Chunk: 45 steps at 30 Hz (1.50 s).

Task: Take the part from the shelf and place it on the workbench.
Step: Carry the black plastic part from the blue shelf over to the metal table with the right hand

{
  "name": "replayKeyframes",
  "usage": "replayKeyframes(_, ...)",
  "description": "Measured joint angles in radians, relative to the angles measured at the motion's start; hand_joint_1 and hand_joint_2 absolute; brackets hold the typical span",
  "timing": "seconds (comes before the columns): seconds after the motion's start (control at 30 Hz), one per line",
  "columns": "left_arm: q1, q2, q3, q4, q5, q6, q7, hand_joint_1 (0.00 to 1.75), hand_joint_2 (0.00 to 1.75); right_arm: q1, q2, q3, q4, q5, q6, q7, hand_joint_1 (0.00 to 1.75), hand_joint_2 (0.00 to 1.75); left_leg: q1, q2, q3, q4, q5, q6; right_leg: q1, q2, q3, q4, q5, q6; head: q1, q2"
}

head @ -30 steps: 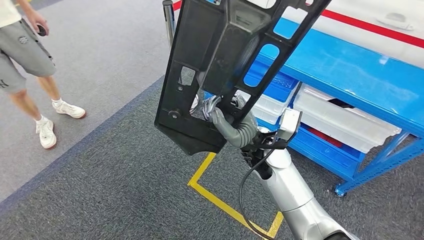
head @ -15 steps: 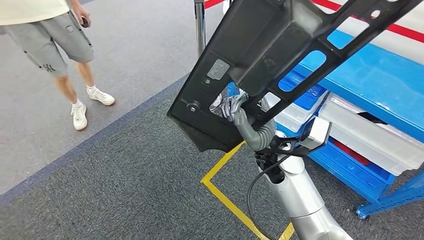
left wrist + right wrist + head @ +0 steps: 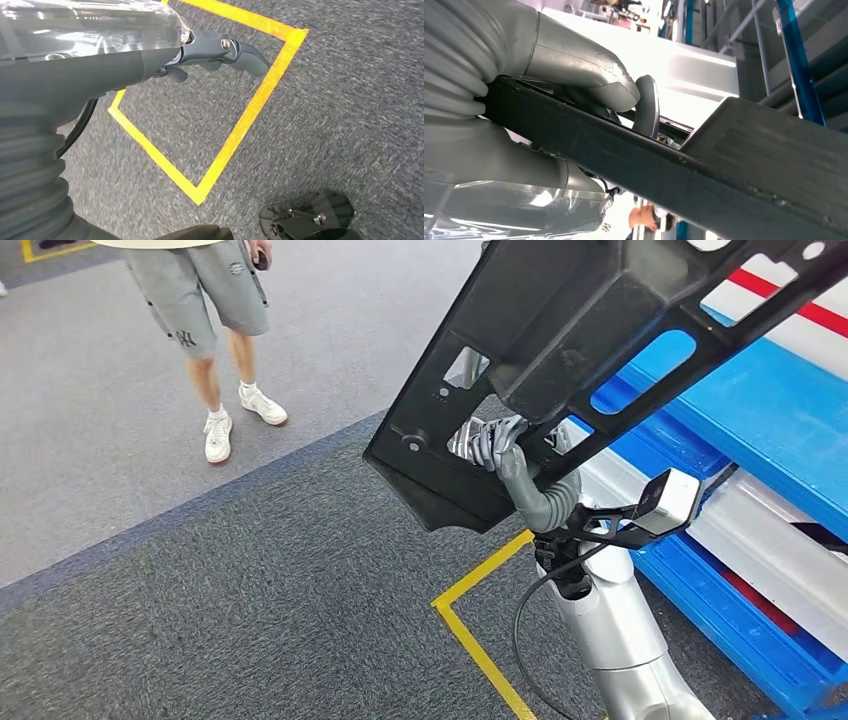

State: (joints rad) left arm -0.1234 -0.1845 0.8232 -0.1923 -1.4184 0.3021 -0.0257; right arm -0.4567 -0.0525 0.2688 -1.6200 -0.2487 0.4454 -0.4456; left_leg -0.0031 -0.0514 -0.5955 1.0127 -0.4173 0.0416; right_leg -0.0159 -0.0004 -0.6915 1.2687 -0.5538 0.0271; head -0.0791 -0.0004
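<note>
A person in grey shorts and white shoes stands far from the fingers. The left hand hangs over yellow floor tape, fingers loosely extended, holding nothing. The right hand has its fingers wrapped around a large black plastic panel with cut-outs, held aloft beside the blue metal shelf.

The robot's right arm is a smooth silver tube that ends in a grey ribbed cover at the wrist. Beside that cover sits a small white camera box on a black bracket, and a black cable loops down from it. The right hand has grey fingers. The left hand has dark fingers with a silver screw, under a clear glossy shell.
</note>
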Motion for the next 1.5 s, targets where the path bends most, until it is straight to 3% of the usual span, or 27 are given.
replayKeyframes(0.03, -0.001, -0.001, 0.0, 0.0, -0.002, -0.002, 0.002, 0.0, 1.75, 0.0, -0.002, -0.004, -0.002, 0.0, -0.001, 0.0, 1.75, 1.75, 0.001, -0.014, 0.0, 0.005, -0.002, -0.003, -0.003, 0.01, 0.031, -0.067, 0.041, 0.0, 0.0, 0.0)
replayKeyframes(0.1, -0.004, -0.002, 0.0, 0.0, -0.005, -0.003, 0.004, 0.0, 1.75, 0.001, -0.004, -0.011, -0.007, 0.0, -0.001, 0.0, 1.75, 1.75, 0.001, -0.037, -0.007, 0.016, -0.006, -0.013, -0.009, 0.05, 0.085, -0.188, 0.088, -0.001, 0.0, 0.0)
replayKeyframes(0.17, -0.006, -0.002, 0.0, 0.0, -0.005, -0.003, 0.004, 0.0, 1.75, 0.002, -0.006, -0.016, -0.009, 0.0, -0.001, 0.0, 1.75, 1.75, 0.001, -0.055, -0.017, 0.02, -0.004, -0.025, -0.009, 0.068, 0.098, -0.224, 0.091, -0.006, 0.0, 0.0)
replayKeyframes(0.23, -0.006, -0.003, 0.0, 0.0, -0.006, -0.003, 0.005, 0.0, 1.75, 0.002, -0.007, -0.02, -0.01, 0.001, -0.001, 0.0, 1.75, 1.75, 0.004, -0.068, -0.024, 0.02, -0.001, -0.037, -0.009, 0.048, 0.098, -0.23, 0.095, -0.017, 0.0, 0.0)
replayKeyframes(0.3, -0.006, -0.004, 0.0, 0.0, -0.008, -0.004, 0.007, 0.0, 1.75, 0.001, -0.009, -0.025, -0.011, 0.0, -0.003, 0.0, 1.75, 1.75, 0.003, -0.034, -0.04, 0.054, -0.023, -0.048, -0.011, 0.026, 0.102, -0.236, 0.097, -0.03, 0.0, 0.0)
replayKeyframes(0.37, -0.008, -0.005, 0.0, 0.0, -0.009, -0.005, 0.008, 0.0, 1.75, 0.001, -0.01, -0.033, -0.012, -0.002, -0.004, -0.001, 1.75, 1.75, 0.003, 0.022, -0.087, 0.162, -0.081, -0.057, -0.009, 0.002, 0.104, -0.238, 0.097, -0.038, 0.0, 0.0)
replayKeyframes(0.43, -0.011, -0.007, 0.0, 0.0, -0.007, -0.006, 0.007, 0.0, 1.75, 0.001, -0.011, -0.044, -0.013, -0.004, -0.005, -0.001, 1.75, 1.75, 0.007, 0.044, -0.142, 0.283, -0.129, -0.062, -0.005, -0.025, 0.104, -0.238, 0.095, -0.041, 0.0, 0.0)
replayKeyframes(0.47, -0.012, -0.008, 0.0, 0.0, -0.006, -0.006, 0.006, 0.0, 1.75, 0.002, -0.011, -0.049, -0.013, -0.005, -0.005, -0.001, 1.75, 1.75, 0.008, 0.047, -0.15, 0.304, -0.129, -0.063, -0.004, -0.038, 0.104, -0.238, 0.094, -0.041, 0.0, 0.0)
replayKeyframes(0.5, -0.012, -0.009, 0.0, 0.0, -0.005, -0.006, 0.005, 0.0, 1.75, 0.002, -0.011, -0.052, -0.013, -0.007, -0.005, 0.0, 1.75, 1.75, 0.009, 0.049, -0.137, 0.283, -0.109, -0.062, -0.004, -0.05, 0.106, -0.238, 0.092, -0.04, 0.0, 0.0)
replayKeyframes(0.6, -0.006, -0.01, 0.0, 0.0, -0.006, -0.006, 0.007, 0.0, 1.75, 0.0, -0.011, -0.06, -0.013, -0.009, -0.005, 0.0, 1.75, 1.75, 0.001, 0.088, -0.032, 0.082, -0.026, -0.047, -0.001, -0.08, 0.116, -0.238, 0.086, -0.034, 0.0, 0.0)
replayKeyframes(0.67, -0.002, -0.011, 0.0, 0.0, -0.007, -0.007, 0.009, 0.0, 1.75, -0.006, -0.011, -0.067, -0.011, -0.01, -0.006, 0.005, 1.75, 1.75, -0.01, 0.109, -0.005, 0.02, -0.02, -0.033, 0.004, -0.098, 0.117, -0.239, 0.085, -0.025, 0.0, 0.0)
replayKeyframes(0.73, 0.001, -0.013, 0.0, 0.0, -0.009, -0.007, 0.013, 0.0, 1.75, -0.022, -0.012, -0.073, -0.006, -0.01, -0.008, 0.016, 1.75, 1.75, -0.012, 0.092, -0.009, 0.015, -0.017, -0.02, 0.006, -0.118, 0.118, -0.243, 0.085, -0.014, 0.0, 0.0)
replayKeyframes(0.77, 0.002, -0.015, 0.0, 0.0, -0.009, -0.008, 0.015, 0.0, 1.75, -0.034, -0.012, -0.075, -0.003, -0.01, -0.008, 0.022, 1.75, 1.75, -0.01, 0.081, -0.009, 0.009, -0.013, -0.014, 0.005, -0.114, 0.118, -0.241, 0.082, -0.008, 0.0, 0.0)
replayKeyframes(0.83, 0.001, -0.02, 0.0, 0.0, -0.009, -0.008, 0.018, 0.0, 1.75, -0.057, -0.013, -0.081, 0.004, -0.012, -0.01, 0.034, 1.75, 1.75, -0.004, 0.062, -0.005, -0.003, -0.004, -0.002, 0.002, -0.069, 0.099, -0.198, 0.052, 0.0, 0.0, 0.0)
replayKeyframes(0.9, -0.001, -0.025, 0.0, 0.0, -0.007, -0.008, 0.019, 0.0, 1.75, -0.072, -0.016, -0.089, 0.013, -0.013, -0.009, 0.043, 1.75, 1.75, -0.002, 0.043, -0.005, -0.007, 0.001, 0.004, 0.0, -0.017, 0.038, -0.074, -0.009, 0.005, 0.0, 0.0)
replayKeyframes(0.97, -0.001, -0.028, 0.0, 0.0, -0.006, -0.008, 0.02, 0.0, 1.75, -0.078, -0.019, -0.095, 0.025, -0.014, -0.009, 0.046, 1.75, 1.75, -0.003, 0.019, -0.006, -0.005, 0.001, 0.006, 0.0, -0.004, -0.02, 0.036, -0.039, 0.007, 0.0, 0.0)
replayKeyframes(1.0, -0.001, -0.029, 0.0, 0.0, -0.005, -0.008, 0.02, 0.0, 1.75, -0.081, -0.02, -0.097, 0.032, -0.015, -0.009, 0.047, 1.75, 1.75, -0.003, 0.005, -0.006, -0.003, 0.001, 0.006, 0.0, -0.003, -0.025, 0.038, -0.023, 0.007, 0.0, 0.0)
replayKeyframes(1.07, -0.002, -0.032, 0.0, 0.0, -0.005, -0.007, 0.02, 0.0, 1.75, -0.09, -0.021, -0.099, 0.043, -0.015, -0.008, 0.05, 1.75, 1.75, -0.002, -0.022, -0.006, 0.004, -0.001, 0.003, -0.003, 0.01, 0.016, -0.066, 0.051, 0.005, 0.0, 0.0)
replayKeyframes(1.13, -0.005, -0.035, 0.0, 0.0, -0.005, -0.007, 0.02, 0.0, 1.75, -0.099, -0.024, -0.101, 0.05, -0.015, -0.006, 0.05, 1.75, 1.75, -0.003, -0.046, -0.012, 0.014, -0.005, -0.005, -0.009, 0.053, 0.067, -0.188, 0.102, 0.002, 0.0, 0.0)
replayKeyframes(1.2, -0.005, -0.037, 0.0, 0.0, -0.002, -0.006, 0.021, 0.0, 1.75, -0.103, -0.026, -0.101, 0.056, -0.014, -0.005, 0.049, 1.75, 1.75, -0.001, -0.065, -0.022, 0.018, -0.004, -0.016, -0.008, 0.076, 0.082, -0.229, 0.105, -0.002, 0.0, 0.0)
replayKeyframes(1.27, -0.004, -0.037, 0.0, 0.0, 0.002, -0.004, 0.022, 0.0, 1.75, -0.106, -0.026, -0.1, 0.062, -0.014, -0.005, 0.048, 1.75, 1.75, 0.002, -0.081, -0.029, 0.018, -0.003, -0.028, -0.009, 0.054, 0.085, -0.236, 0.108, -0.011, 0.0, 0.0)
replayKeyframes(1.33, -0.003, -0.038, 0.0, 0.0, 0.005, -0.004, 0.022, 0.0, 1.75, -0.112, -0.026, -0.1, 0.069, -0.013, -0.004, 0.048, 1.75, 1.75, -0.001, -0.045, -0.046, 0.054, -0.025, -0.039, -0.014, 0.029, 0.092, -0.244, 0.109, -0.024, 0.0, 0.0)
replayKeyframes(1.4, -0.005, -0.039, 0.001, 0.0, 0.007, -0.003, 0.022, 0.0, 1.75, -0.116, -0.026, -0.1, 0.075, -0.01, -0.004, 0.048, 1.75, 1.75, 0.0, 0.016, -0.1, 0.169, -0.081, -0.049, -0.01, 0.003, 0.099, -0.247, 0.106, -0.033, -0.001, 0.0)
replayKeyframes(1.47, -0.009, -0.039, 0.001, 0.0, 0.009, -0.003, 0.022, 0.0, 1.75, -0.117, -0.026, -0.1, 0.081, -0.007, -0.004, 0.048, 1.75, 1.75, 0.006, 0.04, -0.157, 0.285, -0.12, -0.056, -0.006, -0.026, 0.101, -0.246, 0.101, -0.036, -0.001, 0.0)
replayKeyframes(1.5, -0.01, -0.039, 0.001, 0.0, 0.009, -0.003, 0.022, 0.0, 1.75, -0.118, -0.026, -0.1, 0.085, -0.006, -0.004, 0.048, 1.75, 1.75, 0.008, 0.044, -0.163, 0.296, -0.114, -0.058, -0.006, -0.04, 0.104, -0.246, 0.099, -0.036, -0.001, 0.0)
